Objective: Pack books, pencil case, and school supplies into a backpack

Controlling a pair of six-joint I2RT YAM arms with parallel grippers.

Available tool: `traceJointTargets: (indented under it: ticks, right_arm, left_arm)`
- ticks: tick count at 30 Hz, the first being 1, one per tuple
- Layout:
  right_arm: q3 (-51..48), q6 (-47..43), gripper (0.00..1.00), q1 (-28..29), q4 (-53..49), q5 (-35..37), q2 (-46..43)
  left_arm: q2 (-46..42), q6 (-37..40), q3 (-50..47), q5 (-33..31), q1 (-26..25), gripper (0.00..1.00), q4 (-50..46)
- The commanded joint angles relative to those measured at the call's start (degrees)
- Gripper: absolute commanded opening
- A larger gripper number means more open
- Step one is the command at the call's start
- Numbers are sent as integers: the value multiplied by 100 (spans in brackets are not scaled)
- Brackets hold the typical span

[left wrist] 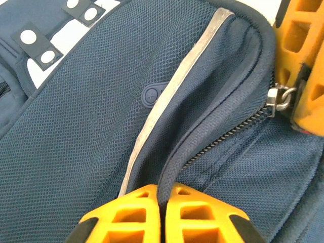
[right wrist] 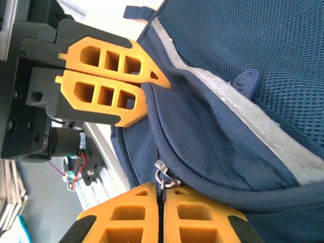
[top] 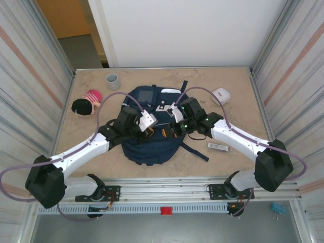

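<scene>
The navy backpack (top: pixel 147 149) lies flat in the middle of the table between my two arms. My left gripper (left wrist: pixel 164 190) is shut on the backpack's corded edge beside the zip, with the mesh front panel (left wrist: pixel 91 126) above it. My right gripper (right wrist: pixel 161 188) is shut on the metal zipper pull (right wrist: pixel 164 174) of the same zip. In the top view the left gripper (top: pixel 150 132) and the right gripper (top: pixel 166 132) stand almost tip to tip over the pack's middle. The zip is shut from the pull (left wrist: pixel 281 97) towards the left fingers. The books are out of view.
A pink-striped and black soft item (top: pixel 86 104) lies left of the pack and a grey cup (top: pixel 112 80) stands behind it. A white case (top: pixel 221 96) sits at the back right. A small white and black item (top: pixel 218 147) lies under the right forearm. Striped curtains close both sides.
</scene>
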Motion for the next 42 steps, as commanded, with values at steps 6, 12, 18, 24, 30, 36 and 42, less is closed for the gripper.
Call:
traceJointTargets:
  ticks: [6, 12, 18, 24, 30, 36, 42]
  right_arm:
    - [50, -100, 0, -395, -448, -575, -212]
    - [503, -898, 0, -659, -1314, -944, -36]
    - [608, -1080, 0, -832, -1426, -1294, 53]
    - [621, -1119, 0, -995, -1510, -1134, 54]
    - [587, -1048, 0, -1388, -1395, -835, 183]
    - [967, -1330, 0, -1394, -1616, -792, 557]
    - [1051, -1358, 0, -821, -1825, -836, 339]
  left_arm:
    - [-146, 722, -83, 570, 412, 67, 379]
    - [-239, 2023, -372, 1770, 1293, 78, 97]
    - [156, 2630, -128, 1950, 1399, 76, -152]
    - [265, 2450, 90, 1774, 1398, 36, -316]
    - [-418, 1766, 54, 1473, 887, 0, -514]
    - [-582, 375, 172, 422, 87, 0, -399]
    - [-193, -655, 547, -208, 27, 0, -221]
